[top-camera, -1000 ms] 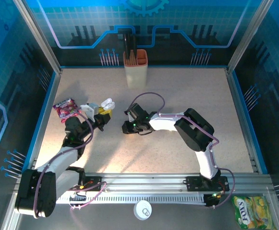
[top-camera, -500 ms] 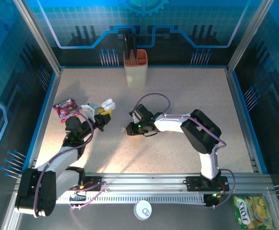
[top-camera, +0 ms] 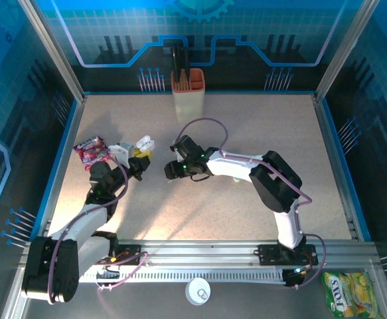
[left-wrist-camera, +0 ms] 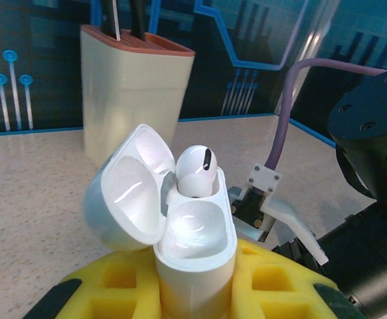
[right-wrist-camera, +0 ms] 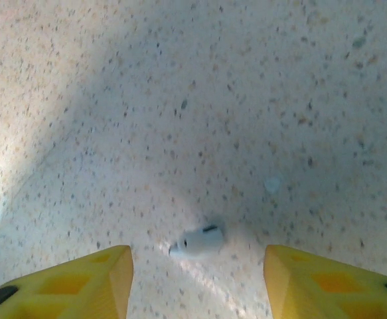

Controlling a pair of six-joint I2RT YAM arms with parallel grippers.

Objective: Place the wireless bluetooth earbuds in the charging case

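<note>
Right gripper [right-wrist-camera: 196,269] gapes over tiny white plastic earbud [right-wrist-camera: 196,240] at lower centre, left gripper [left-wrist-camera: 193,289] pinching open white charging case [left-wrist-camera: 196,229] upright for loading.

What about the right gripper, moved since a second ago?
Yes, slightly: the right gripper has shifted left and rearward, closer to the beige holder.

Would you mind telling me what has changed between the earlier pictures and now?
The right tool shifted slightly toward the charging case and opened. A loose earbud now lies on the table between its fingers, apparently let go. The left tool stayed shut on the open case, with a seated earbud inside, and barely moved.
</note>
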